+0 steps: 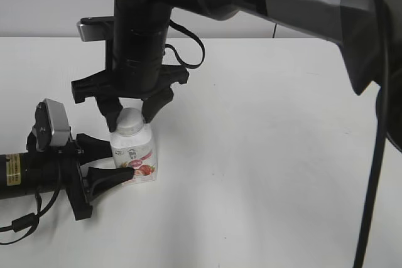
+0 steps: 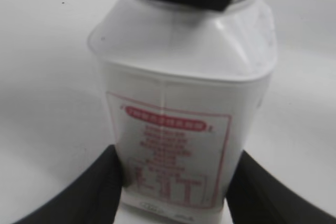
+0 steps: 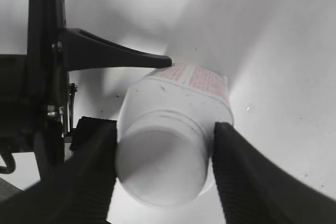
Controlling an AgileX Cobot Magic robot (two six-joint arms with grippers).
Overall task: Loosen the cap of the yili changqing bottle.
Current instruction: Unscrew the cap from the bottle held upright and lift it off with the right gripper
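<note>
The yili changqing bottle (image 1: 135, 152) stands upright on the white table, white with a pink-red strawberry label. My left gripper (image 1: 119, 160) reaches in from the left and is shut on its lower body. The left wrist view shows the bottle's label side (image 2: 178, 103) between the two black fingers (image 2: 176, 192). The white cap (image 1: 130, 120) sits on the neck. My right gripper (image 1: 132, 114) comes straight down from above and is closing on the cap. In the right wrist view the cap (image 3: 160, 166) fills the space between the two ribbed fingers (image 3: 164, 129), above the bottle's shoulder (image 3: 194, 85).
The white table (image 1: 282, 155) stretches to the right and front of the bottle. The right arm's black body hangs over the bottle, with a cable down the right edge (image 1: 374, 174). The left arm lies low along the left edge (image 1: 31, 171).
</note>
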